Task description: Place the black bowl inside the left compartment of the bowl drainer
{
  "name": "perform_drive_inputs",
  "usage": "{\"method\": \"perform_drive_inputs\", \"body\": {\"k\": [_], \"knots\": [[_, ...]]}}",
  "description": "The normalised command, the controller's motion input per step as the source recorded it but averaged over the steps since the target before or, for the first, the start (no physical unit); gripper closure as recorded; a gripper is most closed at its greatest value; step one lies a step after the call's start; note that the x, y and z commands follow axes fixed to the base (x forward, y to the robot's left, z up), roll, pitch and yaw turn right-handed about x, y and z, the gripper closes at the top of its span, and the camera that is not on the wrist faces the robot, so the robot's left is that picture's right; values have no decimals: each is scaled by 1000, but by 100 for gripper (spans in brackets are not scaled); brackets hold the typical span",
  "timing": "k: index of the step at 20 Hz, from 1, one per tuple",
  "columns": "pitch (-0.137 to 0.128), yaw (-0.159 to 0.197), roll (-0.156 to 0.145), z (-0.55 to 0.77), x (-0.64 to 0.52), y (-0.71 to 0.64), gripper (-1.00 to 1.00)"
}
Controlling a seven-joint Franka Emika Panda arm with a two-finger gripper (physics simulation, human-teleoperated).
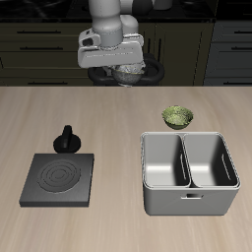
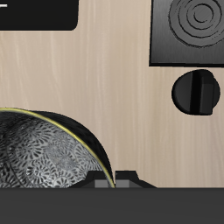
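Note:
The black bowl [image 1: 126, 72] hangs high above the back of the table, its rim pinched by my gripper [image 1: 123, 65], which is shut on it. In the wrist view the bowl's pale speckled inside [image 2: 44, 162] fills the space beside the gripper [image 2: 111, 180]. The bowl drainer [image 1: 189, 202], a light-grey bin with two deep wells and a small front handle, stands near the table's front edge, well forward of the gripper. Its left compartment [image 1: 163, 160] holds nothing.
An olive-green bowl [image 1: 177, 116] sits just behind the drainer. A flat black square plate with rings [image 1: 59, 178] [image 2: 197, 26] lies toward the other side, with a small black knob-shaped object [image 1: 67, 140] [image 2: 199, 92] behind it. Dark cabinets stand behind the table.

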Motion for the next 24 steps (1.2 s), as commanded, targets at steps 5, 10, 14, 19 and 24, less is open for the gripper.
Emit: {"method": "perform_drive_inputs", "body": {"k": [5,10,14,19,24], "knots": [[-23,28,-2,307,367,375,100],[54,23,-15,68,563,372,100],[15,36,15,124,502,576,100],[30,22,10,-40,356,385,100],[9,-17,5,43,278,308,100]]}}
